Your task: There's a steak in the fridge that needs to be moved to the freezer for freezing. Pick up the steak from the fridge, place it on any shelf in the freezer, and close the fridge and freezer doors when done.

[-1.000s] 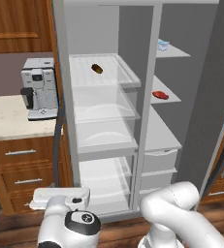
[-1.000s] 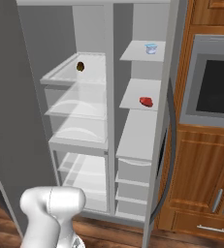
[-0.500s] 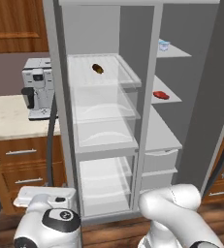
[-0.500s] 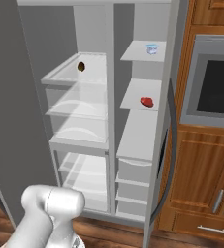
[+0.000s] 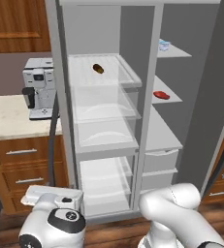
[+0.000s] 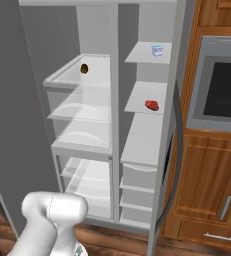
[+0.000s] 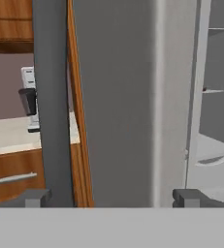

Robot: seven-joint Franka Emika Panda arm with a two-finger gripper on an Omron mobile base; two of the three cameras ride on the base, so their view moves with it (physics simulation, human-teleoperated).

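Note:
The bright red steak (image 5: 161,95) (image 6: 151,105) lies on a solid light-grey shelf (image 6: 139,95) of the narrow freezer (image 5: 168,140). Left of it is the wider fridge (image 5: 104,131) with its glass shelves. Both doors stand open: the fridge door (image 6: 17,125) on the left, edge-on in the left base view, and the freezer door (image 5: 215,97) on the right. My gripper (image 7: 113,198) is open, low down, facing the fridge door's grey panel (image 7: 118,97), with the dark bar handle (image 7: 50,97) just above its left fingertip (image 7: 36,197). Nothing is between the fingers.
A dark brown oblong item (image 5: 98,68) sits on the top glass shelf. A small white-blue cup (image 6: 157,50) is on the freezer's top shelf. A coffee machine (image 5: 40,87) stands on the counter (image 5: 7,118) left of the fridge. A wall oven (image 6: 222,90) is on the right.
My hand has swung left and low, toward the fridge door's outer side, mostly in the first half second. The steak and the base have not moved.

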